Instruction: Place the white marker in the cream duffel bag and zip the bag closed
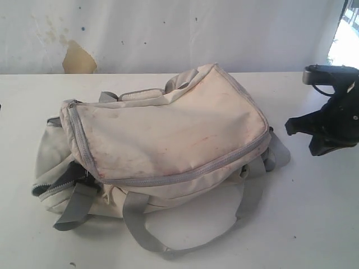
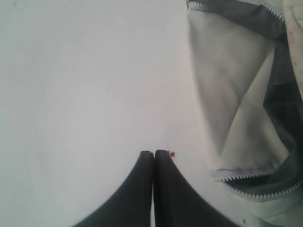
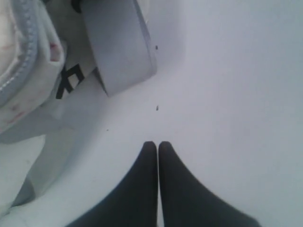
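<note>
Since the white marker is not in sight, it may already be inside the cream duffel bag (image 1: pixel 168 134) at the desk's (image 1: pixel 314 224) middle. The left gripper (image 2: pixel 154 153) and right gripper (image 3: pixel 157 143) are clenched, empty. Next, one must pull the gaping end zipper (image 1: pixel 53 188) shut.

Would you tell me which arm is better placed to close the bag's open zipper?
Left, probably. The bag is unzipped at its left end, and the shut left gripper hangs beside those parted zipper teeth. The right gripper is near a grey strap at the other end.
</note>
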Motion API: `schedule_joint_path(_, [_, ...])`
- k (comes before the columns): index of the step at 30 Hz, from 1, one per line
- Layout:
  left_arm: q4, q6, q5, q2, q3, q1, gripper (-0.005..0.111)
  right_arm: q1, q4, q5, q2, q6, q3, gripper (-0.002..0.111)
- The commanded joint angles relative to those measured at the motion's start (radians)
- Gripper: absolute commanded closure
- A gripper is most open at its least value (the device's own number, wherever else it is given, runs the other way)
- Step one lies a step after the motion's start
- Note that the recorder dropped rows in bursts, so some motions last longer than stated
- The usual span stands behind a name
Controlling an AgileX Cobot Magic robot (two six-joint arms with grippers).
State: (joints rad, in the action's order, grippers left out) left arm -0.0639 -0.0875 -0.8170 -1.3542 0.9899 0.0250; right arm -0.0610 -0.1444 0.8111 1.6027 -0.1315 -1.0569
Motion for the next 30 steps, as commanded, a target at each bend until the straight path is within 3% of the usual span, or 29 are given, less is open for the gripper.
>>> schedule_joint_path(1, [-0.006,-0.01,0.02,0.003,-0.004,-0.003,0.107,0.053,0.01,-0.047,-0.005,-0.017,0.022,0.108])
schedule_joint_path(9, [-0.029,-0.002,0.041,0.022,-0.004,-0.003,0.107,0.067,0.009,-0.009,-0.018,-0.017,0.024,0.108])
schedule_joint_path(26, [-0.027,-0.002,0.055,0.575,-0.008,-0.003,0.107,0.067,0.009,-0.019,-0.614,-0.028,0.034,0.108])
schedule_joint_path(30, [-0.027,0.0,0.106,0.679,-0.057,-0.003,0.107,0.067,0.009,-0.048,-0.739,-0.03,0.072,0.108])
